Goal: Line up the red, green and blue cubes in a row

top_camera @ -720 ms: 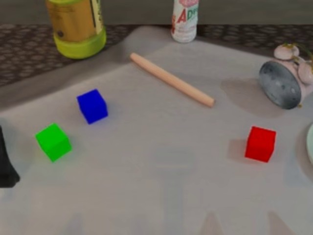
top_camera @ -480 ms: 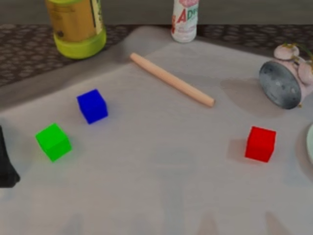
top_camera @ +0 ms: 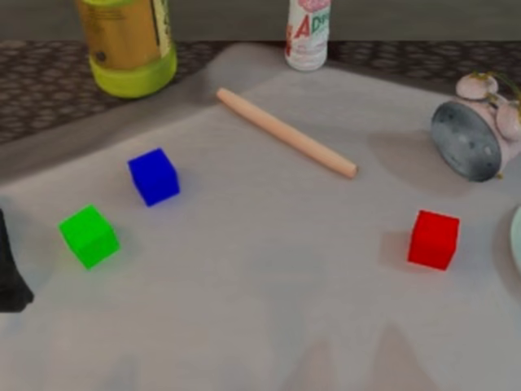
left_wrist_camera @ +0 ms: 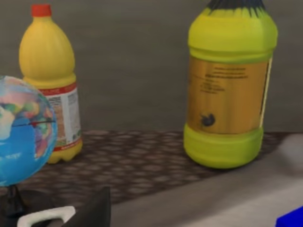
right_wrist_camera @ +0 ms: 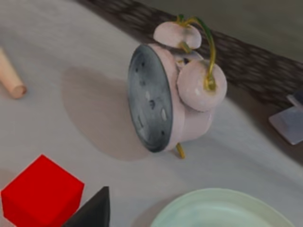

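Pale grey table [top_camera: 269,269]; dark patterned mat [top_camera: 41,90] along far edge; grey wall [left_wrist_camera: 137,56].

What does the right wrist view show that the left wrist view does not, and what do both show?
Only the right wrist view shows the red cube, the pink alarm clock, a pale green plate and the wooden rod's end. Only the left wrist view shows the globe, two yellow bottles and a corner of the blue cube. Both show the grey table.

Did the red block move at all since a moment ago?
No. The red block sits in the same spot, below the alarm clock and right of the wooden stick.
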Tool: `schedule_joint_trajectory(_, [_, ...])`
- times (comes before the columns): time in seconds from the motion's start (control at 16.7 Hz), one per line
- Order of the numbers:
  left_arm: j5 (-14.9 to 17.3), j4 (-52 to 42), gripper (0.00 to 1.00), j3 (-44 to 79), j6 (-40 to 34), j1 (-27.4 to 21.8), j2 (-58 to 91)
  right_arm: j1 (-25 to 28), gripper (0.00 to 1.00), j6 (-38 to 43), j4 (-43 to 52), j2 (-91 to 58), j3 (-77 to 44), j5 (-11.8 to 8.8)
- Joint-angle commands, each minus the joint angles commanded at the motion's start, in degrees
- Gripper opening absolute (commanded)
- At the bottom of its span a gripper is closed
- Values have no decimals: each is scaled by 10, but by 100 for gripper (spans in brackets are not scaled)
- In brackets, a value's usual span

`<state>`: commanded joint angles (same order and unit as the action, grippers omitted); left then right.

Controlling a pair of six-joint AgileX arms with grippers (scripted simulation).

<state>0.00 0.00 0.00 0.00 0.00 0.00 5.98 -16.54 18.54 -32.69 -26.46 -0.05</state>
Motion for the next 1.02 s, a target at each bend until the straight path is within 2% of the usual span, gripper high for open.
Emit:
schedule_joint_trajectory(0.6, [0, 0, 100, 0, 0, 0, 0, 91, 100, -257, 301, -593, -394, -1])
schedule_joint_trajectory(1.02, [0, 0, 100, 0, 0, 0, 0, 129, 100, -362, 410, -801, -567, 1])
